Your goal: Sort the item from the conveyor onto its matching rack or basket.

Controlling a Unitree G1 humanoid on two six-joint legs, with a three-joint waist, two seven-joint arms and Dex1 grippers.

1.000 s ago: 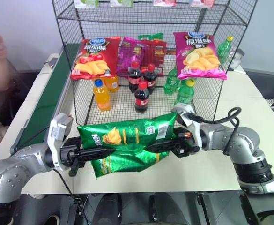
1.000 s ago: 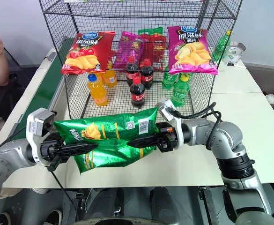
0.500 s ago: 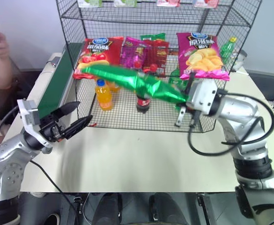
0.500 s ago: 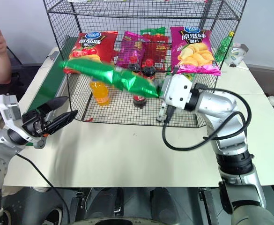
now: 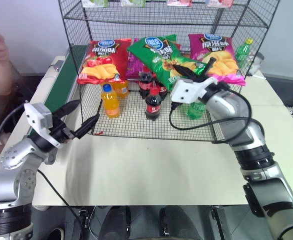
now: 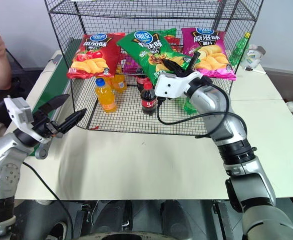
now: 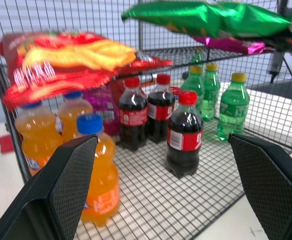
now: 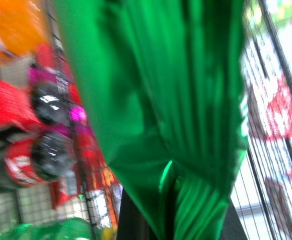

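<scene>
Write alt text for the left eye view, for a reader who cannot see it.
The right gripper holds a green crisp bag at the middle tier of a black wire rack, between a red crisp bag and a magenta crisp bag. The left gripper hangs open above the table, beside the conveyor.

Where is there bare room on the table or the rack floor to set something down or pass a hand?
The table is bare between the rack and its near edge, and right of the rack. On the rack floor, mesh lies free in front of the cola bottles. It is crowded behind: orange bottles, green bottles, and crisp bags above.
</scene>
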